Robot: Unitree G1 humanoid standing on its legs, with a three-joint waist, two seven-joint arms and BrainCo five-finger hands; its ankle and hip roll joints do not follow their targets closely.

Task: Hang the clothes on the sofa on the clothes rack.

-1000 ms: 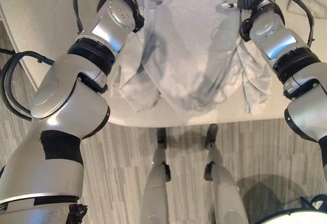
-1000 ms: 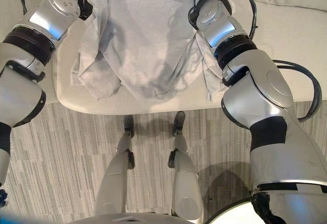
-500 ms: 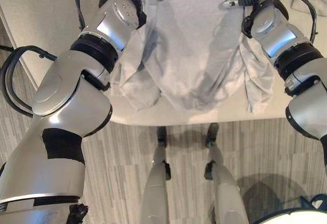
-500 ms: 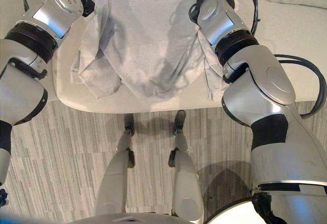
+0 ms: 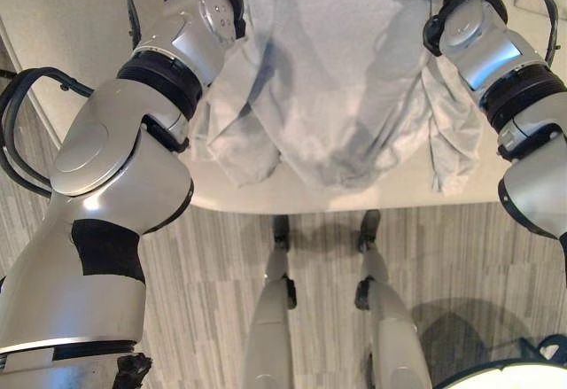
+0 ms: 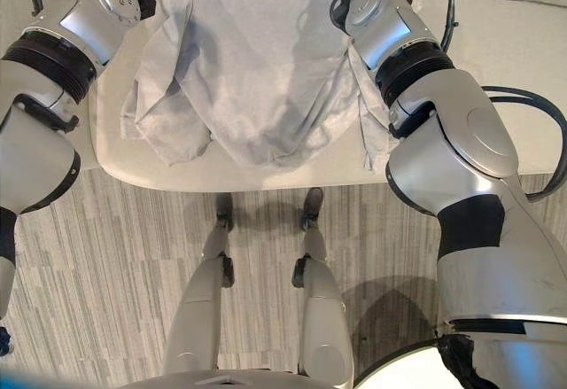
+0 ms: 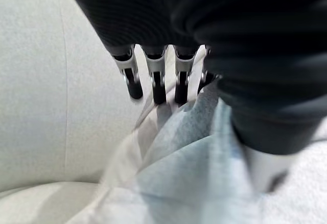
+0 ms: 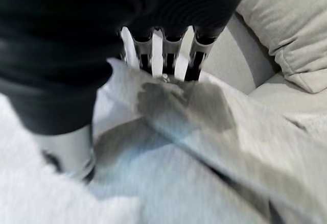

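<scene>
1. The broad cream upholstered sofa (image 6: 496, 97) carries the task's thing on its seat. The pale grey long-sleeved garment (image 5: 341, 97) lies spread flat there, its hem near the front edge and a sleeve bunched at each side.
2. Compared with a second ago, both silver-grey arms have barely moved, staying at the garment's shoulders. The cloth itself lies much as it did, hem and sleeves in the same folds, so the lift seems not yet begun.
3. The left hand (image 7: 153, 83) has its fingers (image 7: 134, 86) hooked down over a raised fold of the garment, just starting to close on the cloth at the shoulder.
4. The right hand (image 8: 163, 55) does likewise at the other shoulder, its fingers (image 8: 196, 66) still spread over the fabric and just starting to close.
5. A loose beige cushion (image 8: 286, 35) sits against the sofa back just beside the right hand; it could snag the sleeve as the garment comes up.
6. With both shoulders about to be gripped, I judge that the trailing sleeves are the main nuisance for carrying it to a rack.
</scene>
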